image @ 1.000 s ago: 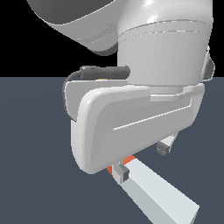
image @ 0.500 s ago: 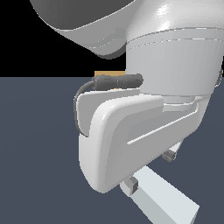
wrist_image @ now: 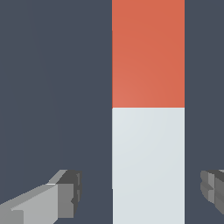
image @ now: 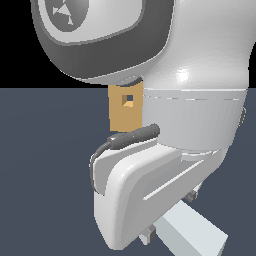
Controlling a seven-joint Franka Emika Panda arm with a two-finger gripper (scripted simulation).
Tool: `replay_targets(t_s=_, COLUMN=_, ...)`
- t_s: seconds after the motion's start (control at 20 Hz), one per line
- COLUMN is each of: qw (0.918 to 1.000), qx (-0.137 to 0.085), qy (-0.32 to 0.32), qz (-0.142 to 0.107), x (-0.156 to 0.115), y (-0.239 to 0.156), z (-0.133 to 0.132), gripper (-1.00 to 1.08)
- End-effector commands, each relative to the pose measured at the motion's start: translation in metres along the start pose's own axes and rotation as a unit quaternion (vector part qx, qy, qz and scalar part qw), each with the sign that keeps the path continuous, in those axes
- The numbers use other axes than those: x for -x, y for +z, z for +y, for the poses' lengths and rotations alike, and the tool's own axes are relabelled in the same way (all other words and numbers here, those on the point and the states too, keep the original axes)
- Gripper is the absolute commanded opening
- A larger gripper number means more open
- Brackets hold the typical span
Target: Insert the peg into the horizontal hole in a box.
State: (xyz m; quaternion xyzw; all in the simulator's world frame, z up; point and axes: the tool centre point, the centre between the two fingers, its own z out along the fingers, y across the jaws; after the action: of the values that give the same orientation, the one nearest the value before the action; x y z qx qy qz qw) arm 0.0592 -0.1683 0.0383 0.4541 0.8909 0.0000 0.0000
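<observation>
Between my spread fingers (wrist_image: 65,199), gripper (wrist_image: 140,192) gaping and holding nothing, the peg (wrist_image: 148,131) lay flat on the floor, and I judged it rigid, light, best pinched on its pale part.

All I see apart from the job itself is a flat, dark slate-blue tabletop (image: 45,165), evenly lit and unmarked (same colour in the wrist view). Beyond its far edge, my exterior view shows a plain black backdrop (image: 15,45).
</observation>
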Motion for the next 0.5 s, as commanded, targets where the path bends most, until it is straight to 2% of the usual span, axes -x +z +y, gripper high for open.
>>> replay_targets(t_s=0.0, qw=1.0000, qx=0.000, qy=0.000, qz=0.000, x=-0.0001, y=0.0117, z=-0.0001, gripper=1.00)
replay_targets(t_s=0.3, qw=1.0000, qx=0.000, qy=-0.001, qz=0.000, x=0.0009, y=0.0176, z=0.0011, gripper=1.00)
replay_targets(t_s=0.35, qw=1.0000, qx=0.000, qy=-0.001, qz=0.000, x=0.0009, y=0.0176, z=0.0011, gripper=-1.00)
replay_targets(t_s=0.45, qw=1.0000, qx=0.000, qy=-0.001, qz=0.000, x=0.0009, y=0.0176, z=0.0011, gripper=-1.00)
